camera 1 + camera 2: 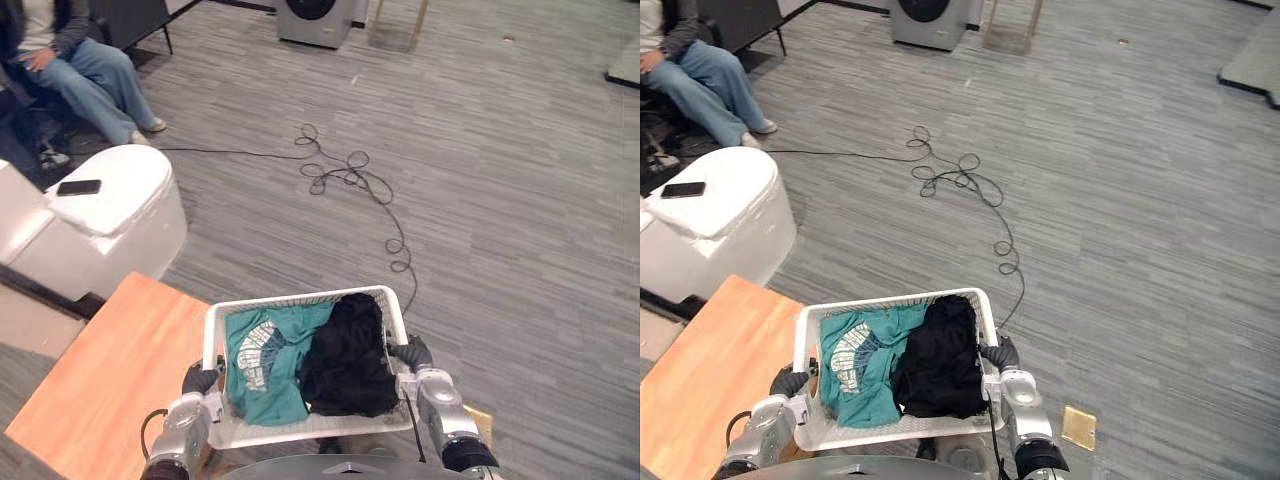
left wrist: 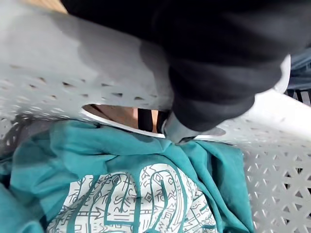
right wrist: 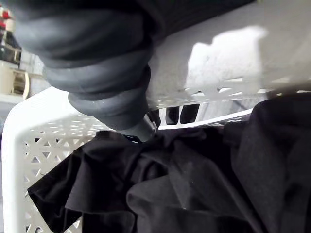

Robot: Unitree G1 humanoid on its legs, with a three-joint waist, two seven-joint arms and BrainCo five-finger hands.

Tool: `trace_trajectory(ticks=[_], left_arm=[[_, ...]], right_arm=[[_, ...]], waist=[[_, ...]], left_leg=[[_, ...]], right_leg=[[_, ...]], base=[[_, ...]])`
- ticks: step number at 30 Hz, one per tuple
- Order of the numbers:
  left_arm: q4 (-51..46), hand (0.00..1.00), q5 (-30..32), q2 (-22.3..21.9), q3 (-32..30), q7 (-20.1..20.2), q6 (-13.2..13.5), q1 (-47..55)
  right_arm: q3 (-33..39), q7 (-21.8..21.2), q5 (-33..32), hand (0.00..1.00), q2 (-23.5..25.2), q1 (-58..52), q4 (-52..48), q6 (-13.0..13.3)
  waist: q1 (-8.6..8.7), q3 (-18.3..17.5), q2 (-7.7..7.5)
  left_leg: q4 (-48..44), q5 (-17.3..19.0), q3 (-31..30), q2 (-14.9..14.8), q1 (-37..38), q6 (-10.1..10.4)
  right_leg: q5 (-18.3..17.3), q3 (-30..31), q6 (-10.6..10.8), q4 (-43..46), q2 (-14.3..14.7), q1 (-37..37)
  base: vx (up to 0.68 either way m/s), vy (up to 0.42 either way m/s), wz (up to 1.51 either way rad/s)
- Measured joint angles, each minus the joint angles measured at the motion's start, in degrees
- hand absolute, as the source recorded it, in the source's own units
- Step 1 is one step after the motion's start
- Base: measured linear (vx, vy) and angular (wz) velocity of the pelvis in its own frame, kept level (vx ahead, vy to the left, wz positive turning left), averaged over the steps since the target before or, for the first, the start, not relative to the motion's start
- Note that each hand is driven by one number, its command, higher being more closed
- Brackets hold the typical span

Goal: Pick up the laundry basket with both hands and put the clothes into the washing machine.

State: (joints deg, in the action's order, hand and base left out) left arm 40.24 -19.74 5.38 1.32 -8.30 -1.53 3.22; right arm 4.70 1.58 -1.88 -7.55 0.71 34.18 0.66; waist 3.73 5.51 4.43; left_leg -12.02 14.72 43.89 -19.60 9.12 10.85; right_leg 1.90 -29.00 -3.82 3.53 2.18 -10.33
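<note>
Laundry basket [image 1: 290, 299]: white moulded plastic, rectangular with rounded corners. The walls are pierced in a lattice, with a plain band under the rim and an oval handle slot [image 2: 121, 112] in each short side. It is carried between the two robot hands. The left robot hand [image 1: 200, 379] is clenched on its handle, with dark fingertips [image 2: 145, 120] showing at the slot and the thumb pressed on the inner wall. The right robot hand [image 1: 413, 352] grasps the opposite handle likewise, fingertips [image 3: 173, 115] at the slot. Whether the base rests on anything cannot be told.

Contents: teal shirt [image 1: 262, 365], soft knit with a pale printed pattern, crumpled on the left robot hand's side. Black garment [image 1: 348, 355], matt and limp, heaped on the right robot hand's side.

Handling, as judged: the load is light and the basket stiff, though slightly springy. The smooth plastic may slip, so the handle slots are the proper hold, with the basket kept level. The clothes are floppy and best taken by a bunched fold.

Surroundings: table [image 1: 110, 370], orange wood-grain top, below and outward of the left robot hand. Washing machine [image 1: 315, 20], grey with a dark round door, far ahead of both robot hands across the grey striped carpet floor [image 1: 500, 200]. White rounded unit [image 1: 110, 215] bearing a dark phone [image 1: 79, 187], ahead of the left robot hand, with a seated person [image 1: 90, 80] beyond it.
</note>
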Motion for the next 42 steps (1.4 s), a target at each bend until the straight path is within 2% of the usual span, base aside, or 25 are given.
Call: trace_trajectory(ticks=[1, 3, 4, 5, 6, 7, 9, 12, 14, 15, 16, 17, 20, 23, 24, 26, 29, 31, 33, 35, 37, 38, 39, 40, 42], left_arm=[[0.5, 1.00, -0.3, -0.3, 0.2, 0.0, 0.0, 0.2], [0.9, 1.00, -1.4, 0.4, 0.9, -0.2, 0.0, 0.9], [0.9, 1.00, -2.1, 0.8, 1.0, -0.2, 0.0, 1.8], [-0.4, 1.00, -2.6, 1.0, 0.9, -0.3, 0.7, 2.0], [-0.7, 1.00, -2.6, 1.0, 1.0, -0.3, 0.6, 2.0], [-2.9, 1.00, -2.7, 1.2, 0.8, -0.3, 0.8, 2.1], [-4.9, 1.00, -2.7, 1.3, -0.4, -0.3, 1.3, 2.2], [-6.8, 1.00, -3.3, 1.8, -1.6, -0.3, 2.1, 2.9], [-7.1, 1.00, -3.8, 1.3, -1.6, -0.2, 2.3, 3.1], [-7.3, 1.00, -3.9, 1.0, -1.7, -0.2, 2.5, 3.0], [-7.6, 1.00, -3.9, 0.5, -2.1, -0.2, 2.5, 2.5], [-7.3, 1.00, -3.9, 0.4, -3.3, -0.2, 2.4, 2.9], [-7.0, 1.00, -3.9, 1.4, -3.4, -0.2, 2.3, 1.9], [-5.0, 1.00, -3.9, 4.0, -1.0, -0.2, 1.4, 1.8], [-5.0, 1.00, -3.9, 4.3, -0.5, -0.2, 1.4, 2.1], [-5.1, 1.00, -4.0, 4.6, 0.4, -0.2, 1.2, 2.6], [-5.3, 1.00, -5.3, 4.2, 0.5, -0.2, 1.2, 1.8], [-5.4, 1.00, -5.3, 4.5, 1.1, -0.2, 1.2, 0.9], [-5.4, 1.00, -5.3, 5.1, 1.4, -0.2, 0.7, 1.0], [-5.4, 1.00, -5.3, 4.9, 1.5, -0.2, 0.6, 1.1], [-5.4, 1.00, -4.9, 4.5, 1.2, -0.1, 0.7, 1.3], [-5.4, 1.00, -4.9, 3.6, 1.0, -0.1, 0.7, 1.6], [-5.4, 1.00, -4.9, 3.3, 0.9, -0.1, 0.6, 2.1], [-5.2, 1.00, -4.9, 2.6, 0.8, -0.2, 0.6, 3.6], [-5.9, 1.00, -4.1, 3.3, 1.1, 0.4, 0.5, 1.9]], right_arm=[[-0.1, 0.2, 0.0, 1.00, -0.3, -0.6, -0.3, 0.1], [-0.7, 0.4, 0.1, 1.00, 0.1, -1.8, -0.5, 0.5], [-2.3, 0.4, 0.1, 1.00, 0.0, -1.9, -0.6, 0.5], [-2.5, 0.6, 0.0, 1.00, 0.0, -1.7, -0.6, 0.7], [-2.4, 0.6, 0.0, 1.00, 0.0, -1.5, -0.6, 0.7], [-2.3, 0.7, 0.0, 1.00, -0.4, 0.9, -0.6, 0.7], [-2.4, 0.8, -0.1, 1.00, -0.4, 2.8, -0.2, 0.8], [-4.1, 0.3, -0.5, 1.00, -0.2, 4.1, 0.0, 1.8], [-4.6, 0.2, -0.5, 1.00, -0.6, 4.7, 0.1, 2.1], [-4.4, 0.2, -0.5, 1.00, -1.2, 5.0, 0.4, 2.4], [-4.2, 0.2, -0.5, 1.00, -1.3, 5.7, 0.5, 2.5], [-4.5, 0.2, -0.4, 1.00, -0.6, 6.4, 0.5, 2.4], [-3.8, 0.2, 0.0, 1.00, 0.4, 6.2, 1.3, 2.0], [-2.8, 0.2, -0.1, 1.00, 2.3, 4.0, 2.5, 1.8], [-2.7, 0.2, -0.1, 1.00, 2.3, 3.1, 2.5, 1.8], [-2.2, 0.1, -0.2, 1.00, 2.6, 2.0, 2.0, 2.3], [-1.8, 0.0, 0.1, 1.00, 2.2, 2.3, 0.6, 1.8], [-1.0, -0.1, -0.1, 1.00, 2.3, 2.2, 0.5, 1.7], [-0.7, -0.1, -0.2, 1.00, 3.0, 2.1, 0.4, 1.8], [0.6, -0.2, -0.1, 1.00, 3.5, 1.6, 0.1, 1.6], [1.1, -0.3, -0.1, 1.00, 3.5, 1.9, 0.5, 1.6], [1.1, -0.4, -0.1, 1.00, 2.9, 1.7, 0.4, 1.4], [1.1, -0.6, -0.1, 1.00, 2.5, 1.5, 0.4, 1.3], [0.8, -1.0, -0.1, 1.00, 2.3, 1.4, 0.5, 0.1], [1.4, -1.0, -1.7, 1.00, 2.3, 1.9, 1.6, 0.2]], waist=[[0.83, -0.5, -0.10], [-0.24, -0.4, 0.26], [-1.84, -0.4, 0.31], [-2.86, 0.1, 0.16], [-2.96, 0.3, 0.17], [-3.32, 2.2, 0.94], [-4.53, 3.0, 0.13], [-5.86, 3.1, -0.05], [-5.95, 3.0, -0.26], [-6.43, 3.0, -0.17], [-7.09, 2.9, -0.73], [-7.12, 2.7, -1.29], [-6.91, 3.6, -4.66], [-4.92, 4.9, -7.40], [-4.69, 5.1, -7.10], [-4.22, 5.2, -6.99], [-3.97, 5.4, -6.79], [-3.36, 6.1, -5.47], [-3.33, 5.9, -6.13], [-2.78, 5.4, -5.39], [-3.23, 4.2, -4.29], [-3.04, 4.2, -1.24], [-3.21, 4.1, 0.21], [-4.61, 4.3, 2.03], [-5.48, 5.7, 1.66]], left_leg=[[-2.3, 0.9, 0.3, -1.8, 1.2, -1.6], [-18.7, 1.7, -0.6, -8.1, -1.1, -10.0], [-30.7, -3.2, -4.6, -12.2, -4.7, -20.6], [-40.9, -8.7, -14.2, -13.3, -10.4, -20.5], [-42.2, -8.5, -15.9, -13.0, -11.1, -19.8], [-50.2, -4.0, -25.9, -6.4, -18.1, -14.3], [-48.8, -0.6, -32.4, 3.6, -24.1, -11.4], [-28.9, -0.4, -33.1, 9.7, -28.8, -9.6], [-7.7, -6.6, -34.7, 13.3, -29.2, -8.0], [-1.1, -13.3, -36.1, 14.2, -29.2, -6.7], [-0.4, -19.5, -36.2, 15.0, -28.5, -8.1], [0.3, -20.3, -35.8, 16.0, -27.7, -12.2], [-5.1, -12.3, -32.5, 17.4, -26.5, -14.2], [-6.9, -4.9, -31.2, 20.2, -15.6, -15.3], [-7.0, -3.9, -31.3, 20.2, -13.7, -15.6], [-4.3, -1.7, -32.1, 20.1, -8.0, -15.1], [-1.6, -0.8, -33.9, 19.9, -3.9, -13.7], [1.7, 0.6, -36.0, 18.2, 1.6, -11.5], [4.2, 2.2, -36.3, 18.4, 5.2, -8.9], [4.1, 6.1, -38.0, 16.6, 8.1, -7.5], [-8.6, 8.0, -39.9, 12.7, 4.9, -5.4], [-25.6, 4.0, -39.8, 7.5, -1.8, -6.1], [-33.2, -1.1, -39.7, 5.1, -5.6, -7.8], [-47.9, -14.1, -40.1, 0.7, -12.6, -9.0], [-60.9, -9.3, -41.2, 1.8, -19.8, -9.7]], right_leg=[[-3.0, 1.4, -1.8, 6.6, 0.3, 0.0], [-7.0, 5.1, 0.4, 6.7, 2.4, 2.7], [-6.3, 7.8, -1.2, 4.8, 4.3, 5.4], [-6.2, 10.5, -2.0, 3.6, 5.2, 7.9], [-6.3, 11.0, -2.1, 3.6, 5.3, 8.1], [-7.2, 15.2, -3.1, 3.3, 4.8, 9.8], [-7.3, 19.5, -3.2, 1.3, 3.8, 12.3], [-7.9, 24.0, -1.1, -2.2, 3.1, 17.5], [-8.9, 25.7, 1.0, -4.3, 2.2, 20.4], [-9.6, 26.9, 2.3, -5.4, 2.0, 21.7], [-10.5, 28.6, 3.7, -5.0, 1.1, 22.1], [-11.4, 29.2, 5.2, -3.8, -0.4, 21.8], [-16.2, 31.0, 11.9, 17.4, -3.7, 13.5], [-8.4, 28.1, 15.4, 58.4, -8.2, 0.4], [-8.6, 27.8, 14.9, 61.9, -8.0, -1.3], [-11.3, 22.8, 9.5, 60.6, -9.8, -8.6], [-12.9, 18.2, 8.4, 48.6, -11.6, -12.6], [-8.6, 15.4, 8.7, 22.0, -10.6, -10.3], [-2.6, 15.9, 9.8, 5.9, -11.1, -9.6], [-0.8, 17.4, 8.5, 7.3, -11.1, -10.4], [2.3, 17.2, 5.1, 17.5, -8.6, -12.3], [-1.1, 15.2, 3.5, 18.3, -5.8, -9.9], [-2.2, 14.6, 2.8, 17.6, -3.9, -8.3], [-4.6, 15.0, 0.6, 15.5, 0.0, -3.8], [-6.7, 17.1, -0.6, 12.8, 2.0, 2.8]], base=[[0.21, -0.043, -0.29], [0.30, -0.194, -0.59], [0.35, -0.273, -1.18], [0.34, -0.150, -0.97], [0.36, -0.015, -0.99], [0.28, 0.044, -0.83], [0.34, 0.078, -1.26], [0.39, 0.107, -0.89], [0.46, 0.144, -0.39], [0.48, 0.188, -0.59], [0.59, 0.230, -0.70], [0.53, 0.228, -0.63], [0.48, 0.206, -0.46], [0.48, 0.205, 0.01], [0.43, 0.117, 0.35], [0.58, 0.114, 0.12], [0.53, 0.025, 0.28], [0.51, -0.083, 0.54], [0.56, -0.167, 0.44], [0.62, -0.257, 0.56], [0.73, -0.390, 0.46], [0.65, -0.415, 0.13], [0.83, -0.449, -0.34], [0.70, -0.301, -0.59], [0.71, -0.238, -0.53]])
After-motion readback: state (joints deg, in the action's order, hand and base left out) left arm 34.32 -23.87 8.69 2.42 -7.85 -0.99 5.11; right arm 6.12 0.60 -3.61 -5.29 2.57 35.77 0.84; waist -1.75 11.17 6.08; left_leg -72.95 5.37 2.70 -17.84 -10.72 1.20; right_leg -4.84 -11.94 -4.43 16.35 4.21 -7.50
